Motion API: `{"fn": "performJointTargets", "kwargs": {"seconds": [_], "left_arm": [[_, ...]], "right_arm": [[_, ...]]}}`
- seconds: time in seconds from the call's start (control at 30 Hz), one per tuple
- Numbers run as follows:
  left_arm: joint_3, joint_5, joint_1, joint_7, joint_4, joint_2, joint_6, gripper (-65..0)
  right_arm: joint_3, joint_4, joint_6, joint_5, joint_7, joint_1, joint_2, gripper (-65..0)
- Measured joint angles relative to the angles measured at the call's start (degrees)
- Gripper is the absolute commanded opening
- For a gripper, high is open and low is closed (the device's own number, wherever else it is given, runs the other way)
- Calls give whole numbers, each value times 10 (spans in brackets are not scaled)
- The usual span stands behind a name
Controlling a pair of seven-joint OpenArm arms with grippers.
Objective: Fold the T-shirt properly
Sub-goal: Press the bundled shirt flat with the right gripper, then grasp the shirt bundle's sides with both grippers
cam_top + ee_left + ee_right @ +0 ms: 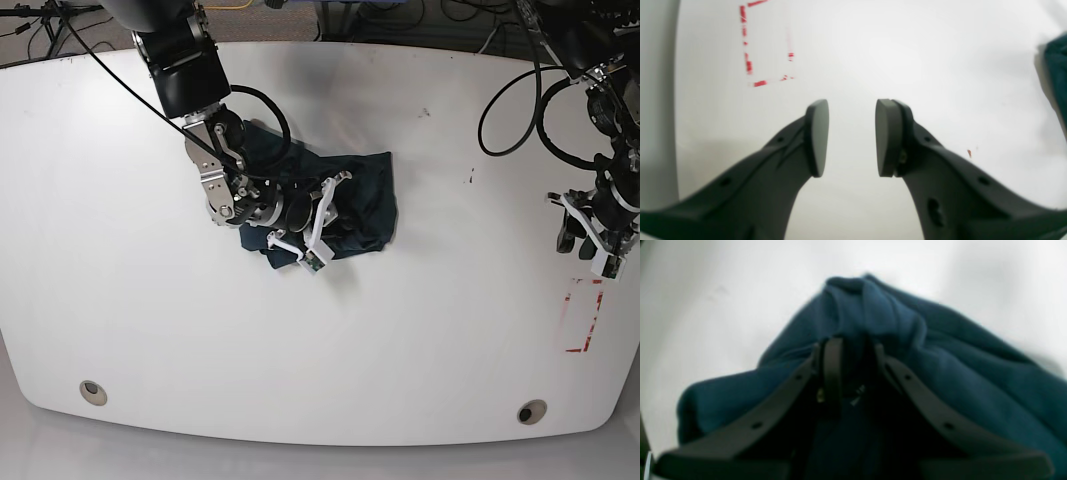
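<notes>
White table [400, 340] under everything. T-shirt [355, 200] bunched left of centre in base view, long axis roughly across table. My right gripper [850, 350] clamped on raised fold of it, cloth piled around jaws. My left gripper [851, 136] parted, empty, over bare tabletop well apart, near red tape square [766, 43].

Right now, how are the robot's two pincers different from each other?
The left pincer is open with nothing between its pads, while the right pincer is shut on the T-shirt. The left pincer hangs over bare white table beside the red square outline, away from the shirt; the right pincer sits in the bunched cloth near the table's middle. Both have dark curved fingers with flat pads.
</notes>
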Motion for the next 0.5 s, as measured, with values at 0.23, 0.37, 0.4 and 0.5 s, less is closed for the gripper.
{"fn": "performJointTargets", "kwargs": {"seconds": [0.23, 0.37, 0.4, 0.5], "left_arm": [[20, 3, -1, 0, 0, 10, 0, -432], [64, 2, 1, 1, 5, 24, 0, -431], [77, 2, 0, 1, 10, 28, -1, -431], [129, 2, -1, 0, 30, 34, 0, -431]], "right_arm": [[-17, -17, -1, 11, 29, 25, -29, -533], [0, 66, -6, 10, -52, 20, -16, -528], [12, 89, -6, 15, -60, 19, -10, -528], [50, 151, -16, 9, -94, 28, 5, -528]]}}
